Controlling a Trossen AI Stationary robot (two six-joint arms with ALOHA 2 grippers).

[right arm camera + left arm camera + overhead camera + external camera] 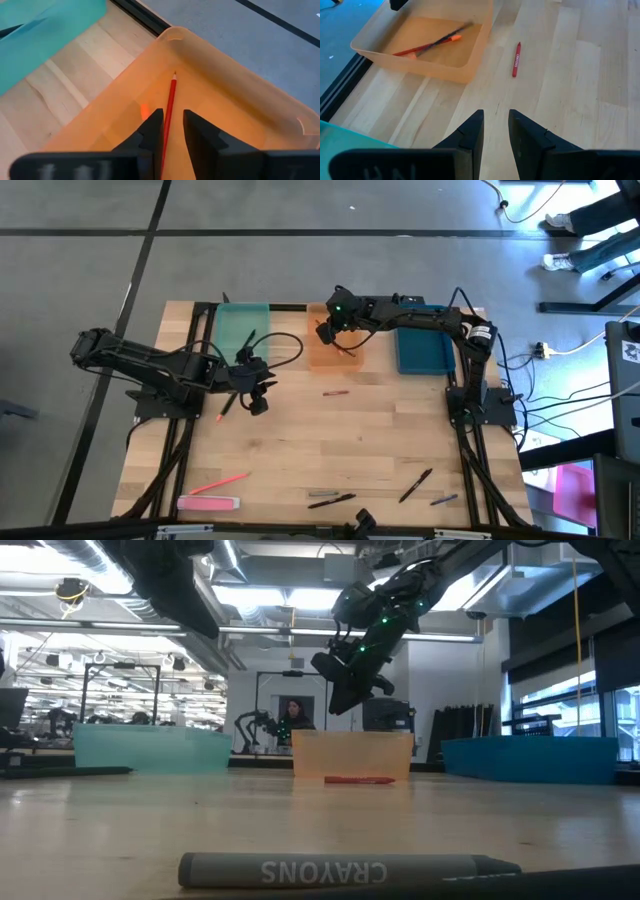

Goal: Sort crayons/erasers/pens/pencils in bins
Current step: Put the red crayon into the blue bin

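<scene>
**Red pencil going into the orange bin**

Our right hand [167,131] hangs over the shallow translucent orange plastic bin [333,350], its fingers parted just off the slim red pencil [169,112] lying between them, seemingly to drop it. Our left hand [495,132] waits released above the wooden counter [380,440]. 1 short red crayon [516,59] lies beside that bin; the grey crayon [340,871] reads "CRAYONS".

place: robotics lab | evidence: other robot arm rigs [255,728], exposed ceiling ducts [70,590], strip lighting [270,595]
</scene>
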